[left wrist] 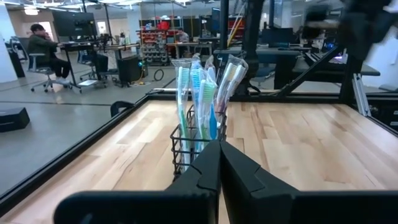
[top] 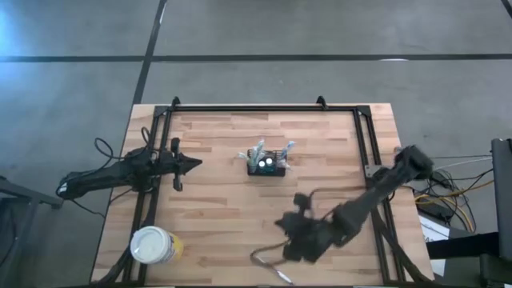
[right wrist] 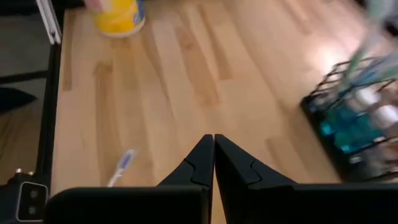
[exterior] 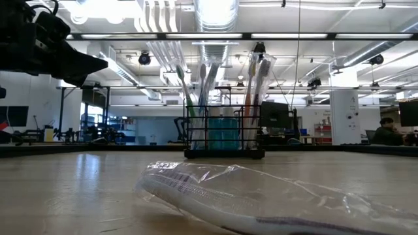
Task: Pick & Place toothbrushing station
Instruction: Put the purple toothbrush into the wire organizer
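Wooden table (top: 240, 208): toothbrushing station (top: 266, 164) between both end effectors.

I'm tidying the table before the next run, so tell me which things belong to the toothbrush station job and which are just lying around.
Job:
- station, black slatted holder, mid-table, with toothbrushes upright in it
- left gripper, shut, beside the station
- right gripper, shut, over the front half

Lying about:
- yellow cup, near left corner
- wrapped toothbrush, flat at the near edge

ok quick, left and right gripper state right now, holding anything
left gripper: closed, holding nothing, aimed at the toothbrushing station.
right gripper: closed, holding nothing, above the table's front part.
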Tool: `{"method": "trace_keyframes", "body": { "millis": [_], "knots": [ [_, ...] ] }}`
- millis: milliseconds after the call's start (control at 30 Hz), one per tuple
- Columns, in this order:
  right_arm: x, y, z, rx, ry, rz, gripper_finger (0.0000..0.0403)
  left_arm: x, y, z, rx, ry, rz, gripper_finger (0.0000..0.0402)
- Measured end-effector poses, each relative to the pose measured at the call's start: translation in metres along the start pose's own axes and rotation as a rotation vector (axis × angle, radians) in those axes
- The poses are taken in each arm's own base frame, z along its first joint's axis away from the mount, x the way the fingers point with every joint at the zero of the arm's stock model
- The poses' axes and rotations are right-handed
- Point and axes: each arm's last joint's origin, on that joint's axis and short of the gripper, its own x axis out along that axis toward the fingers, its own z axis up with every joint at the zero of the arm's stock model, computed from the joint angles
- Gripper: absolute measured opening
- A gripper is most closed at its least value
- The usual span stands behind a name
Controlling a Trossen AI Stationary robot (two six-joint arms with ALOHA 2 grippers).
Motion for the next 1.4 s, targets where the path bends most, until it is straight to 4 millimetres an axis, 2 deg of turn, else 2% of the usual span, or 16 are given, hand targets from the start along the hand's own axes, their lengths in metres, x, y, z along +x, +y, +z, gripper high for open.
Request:
{"method": "trace_keyframes", "body": {
  "millis": [133, 333, 467, 633, 800, 967, 1100, 1400],
  "knots": [
    [0.022, 0.034, -0.004, 0.018, 0.047, -0.018, 0.0009, 0.000, 0.000, 0.000, -0.013, 0.000, 0.001, 0.0011],
    [0.052, 0.057, -0.004, 0.198, 0.166, -0.081, 0.0015, 0.000, 0.000, 0.000, -0.033, -0.001, 0.007, 0.0012],
    [0.065, 0.070, 0.000, 0.283, 0.309, -0.054, 0.0050, 0.000, 0.000, 0.000, -0.033, -0.001, 0.008, 0.0012],
    [0.093, 0.087, 0.009, 0.365, 0.456, 0.045, 0.0114, 0.000, 0.000, 0.000, -0.044, -0.002, 0.008, 0.0012],
    [0.119, 0.093, 0.012, 0.417, 0.585, 0.069, 0.0169, 0.000, 0.000, 0.000, -0.059, -0.002, 0.008, 0.0012],
    [0.132, 0.098, 0.006, 0.466, 0.723, 0.071, 0.0203, 0.000, 0.000, 0.000, -0.060, -0.001, 0.008, 0.0012],
    [0.138, 0.101, -0.001, 0.479, 0.784, 0.081, 0.0214, 0.000, 0.000, 0.000, -0.052, 0.000, 0.009, 0.0012],
    [0.142, 0.099, -0.004, 0.466, 0.737, 0.027, 0.0215, 0.000, 0.000, 0.000, -0.051, 0.001, 0.009, 0.0012]
  ]
}}
